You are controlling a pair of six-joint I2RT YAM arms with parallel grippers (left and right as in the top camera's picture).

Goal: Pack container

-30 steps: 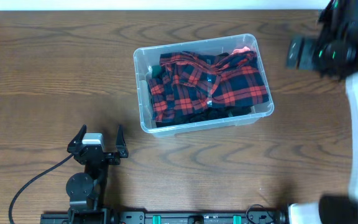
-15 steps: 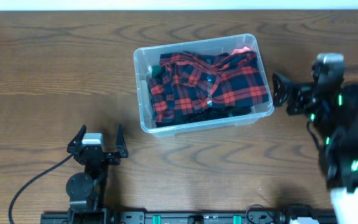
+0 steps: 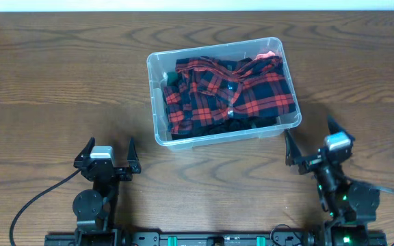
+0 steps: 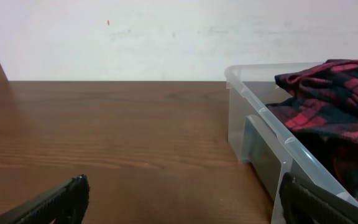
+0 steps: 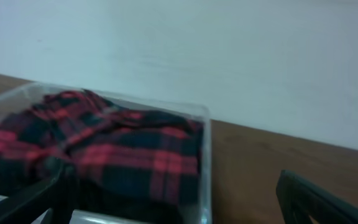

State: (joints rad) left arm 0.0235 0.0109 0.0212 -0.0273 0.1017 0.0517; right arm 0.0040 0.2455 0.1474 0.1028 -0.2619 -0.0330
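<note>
Right gripper [image 3: 308, 128] has swung back from the right end of the container [image 3: 153, 96] to the near edge of the surface [image 3: 60, 82], jaws wide, empty. Left gripper [image 3: 110, 143] parked, jaws wide, empty. Plaid shirt [image 3: 231, 92] is inside, so packing looks done. Container sits mid-surface, mouth up, long axis left-right, right end skewed slightly toward the far edge.

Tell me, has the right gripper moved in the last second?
Yes. Measured against the container, the right gripper moved from off its far right side to just off its near right corner.
</note>
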